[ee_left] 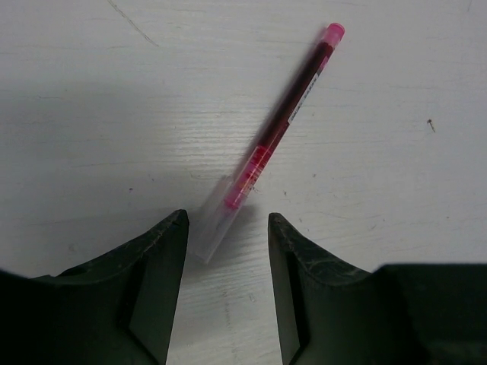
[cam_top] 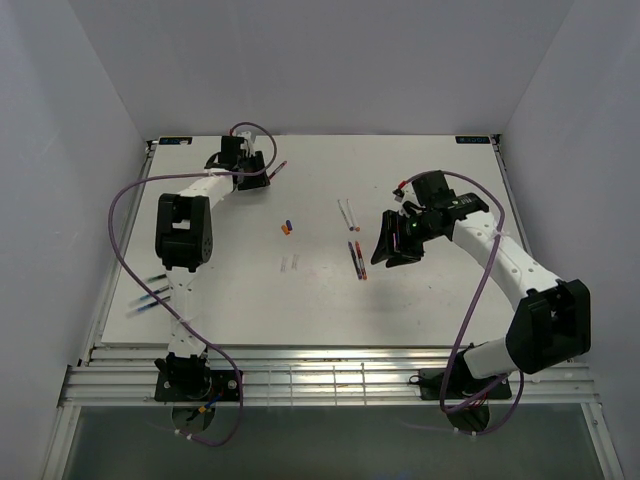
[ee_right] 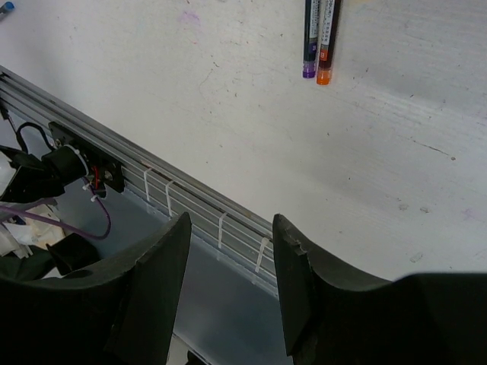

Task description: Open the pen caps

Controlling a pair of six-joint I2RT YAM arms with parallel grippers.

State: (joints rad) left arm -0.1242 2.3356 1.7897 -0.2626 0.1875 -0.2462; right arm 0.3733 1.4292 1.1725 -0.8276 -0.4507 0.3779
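**Me:** The pink pen [ee_left: 285,122] lies on the table [ee_left: 91,91], its clear cap [ee_left: 214,222] between my left end effector [ee_left: 227,289] jaws. They stand apart, holding nothing.

**Helper:** How will it feel?

**Me:** Light, slippery, I think. Grab the cap's middle. The right end effector [ee_right: 230,296] is open and empty. I see no boxes.

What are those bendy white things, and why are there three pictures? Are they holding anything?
They are two robot arms bolted to a white table. One picture looks down from above; the other two come from little cameras on each wrist. The left gripper is open over a pink pen with a clear cap lying on the table. The right gripper is open and holds nothing; two pens lie further off. Small loose pen caps sit mid-table. Nothing is held right now.
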